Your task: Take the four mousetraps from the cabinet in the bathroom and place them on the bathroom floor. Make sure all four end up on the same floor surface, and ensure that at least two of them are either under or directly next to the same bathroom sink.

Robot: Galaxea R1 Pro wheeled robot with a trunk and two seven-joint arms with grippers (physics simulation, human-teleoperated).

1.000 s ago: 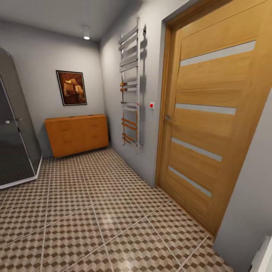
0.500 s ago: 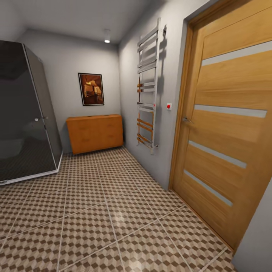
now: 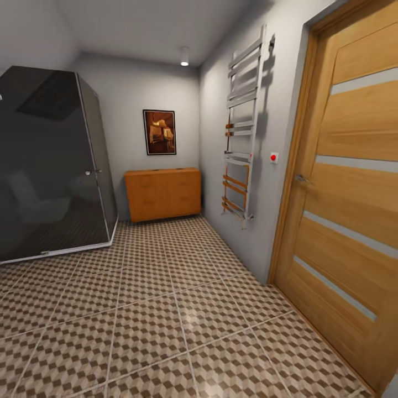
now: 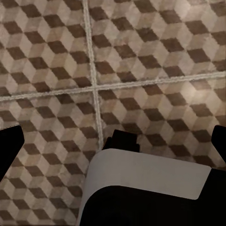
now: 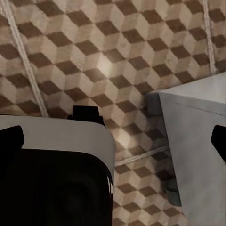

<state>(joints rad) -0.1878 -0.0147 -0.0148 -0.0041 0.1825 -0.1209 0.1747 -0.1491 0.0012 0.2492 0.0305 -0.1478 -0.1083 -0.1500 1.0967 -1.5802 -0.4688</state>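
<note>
The cabinet [image 3: 162,194] — low, flat-topped, orange-brown wood — stands at the far wall, fronts closed, and the small dark things on its top are presumably the mousetraps. Matte cube-patterned bathroom floor [image 3: 166,309] stretches toward it. Both wrist views look down on tile; each gripper's dark fingertips sit wide apart, released, grasping nothing — carried clear for travel, likely.

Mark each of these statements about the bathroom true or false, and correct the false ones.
1. The cabinet stands against the far wall, below a framed picture. True.
2. The wooden door stands wide open. False: it is shut.
3. A dark glass shower cabin stands left of the cabinet. True.
4. Mousetraps lie on the bathroom floor. False: the tiles in view are bare.
5. The towel rail hangs on the left wall. False: it hangs on the right wall, beside the door.
</note>
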